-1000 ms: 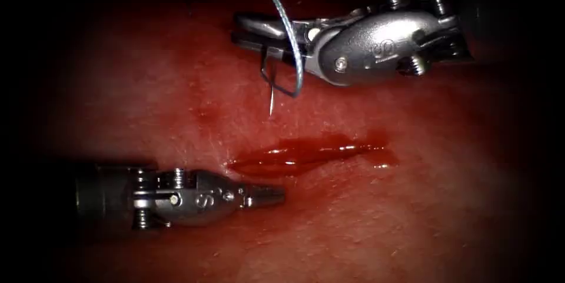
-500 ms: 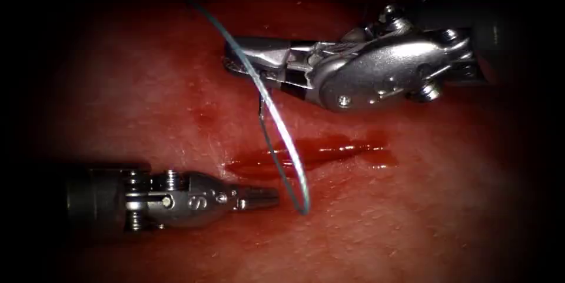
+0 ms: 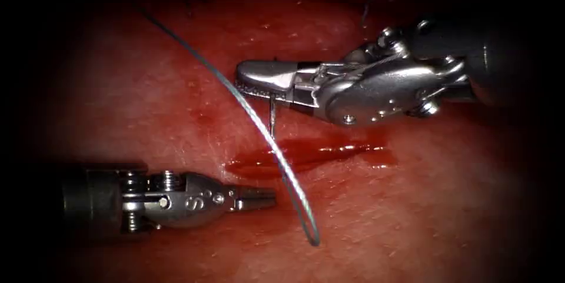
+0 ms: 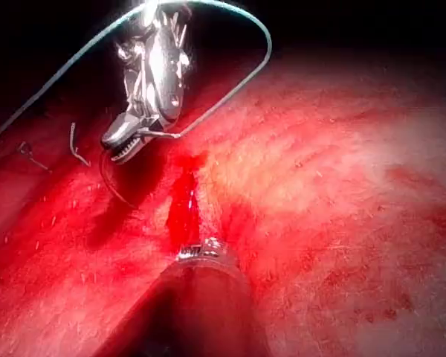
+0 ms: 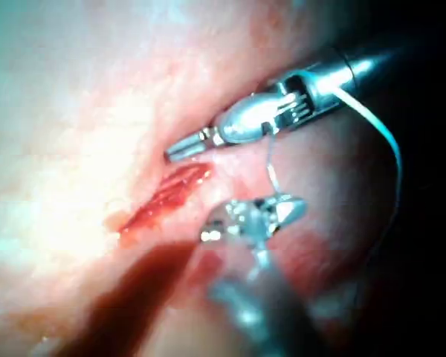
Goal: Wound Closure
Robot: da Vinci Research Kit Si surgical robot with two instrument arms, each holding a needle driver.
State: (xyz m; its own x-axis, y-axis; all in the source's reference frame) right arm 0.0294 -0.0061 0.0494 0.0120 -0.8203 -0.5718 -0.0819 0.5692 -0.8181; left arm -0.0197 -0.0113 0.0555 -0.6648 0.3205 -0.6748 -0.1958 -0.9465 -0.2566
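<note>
Endoscope view: your right tool grips the needle between closed jaws, its point hanging under them, clear of the tissue above the cut | thread sweeps from those jaws across the cut, looping just beyond your left tool | left tool's jaws closed, holding nothing, beside the cut's left end.

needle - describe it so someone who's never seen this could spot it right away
Find the dark red cut across the middle of the tissue. Just above it the right end effector reaches in from the right, shut on the needle. The needle is the short, stiff metal sliver hanging below that tool, unlike the long, pale looping thread beside it.
</note>
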